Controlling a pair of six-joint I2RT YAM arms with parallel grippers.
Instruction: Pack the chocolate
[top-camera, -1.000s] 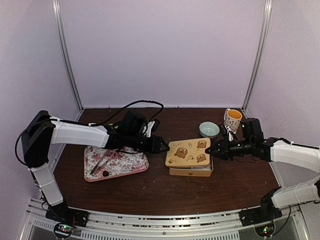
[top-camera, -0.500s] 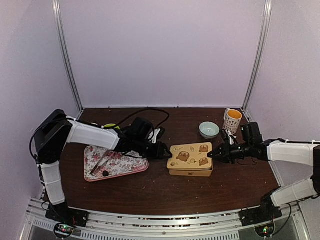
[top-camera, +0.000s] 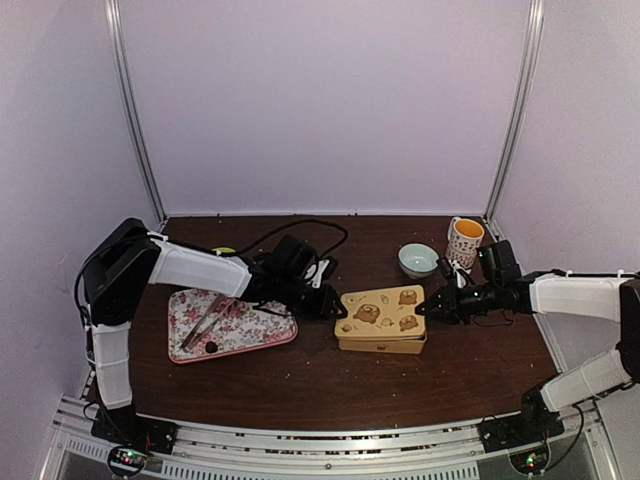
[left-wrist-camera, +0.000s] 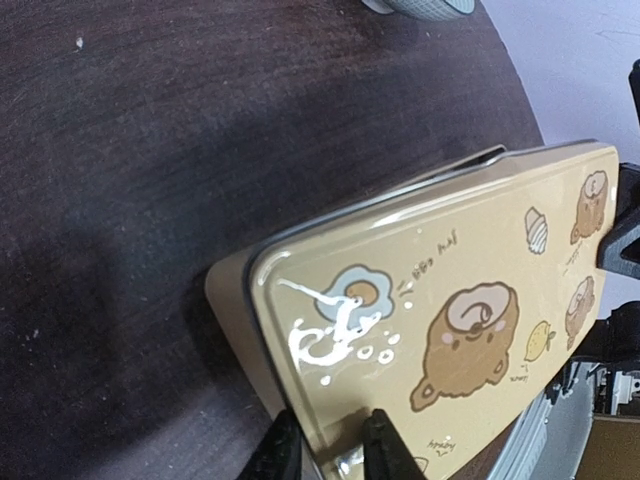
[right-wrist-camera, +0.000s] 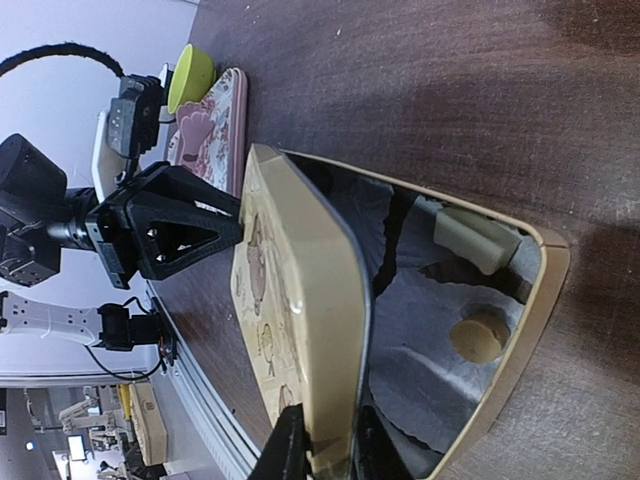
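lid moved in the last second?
Yes: the lid has shifted nearer and slightly right, settling over the tin base, which stayed put.

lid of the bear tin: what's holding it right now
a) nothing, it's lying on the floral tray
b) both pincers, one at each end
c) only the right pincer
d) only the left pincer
c: the left pincer isn't closed on one end of the lid and the right pincer grips the other end, with the lid raised at an angle over the open box.
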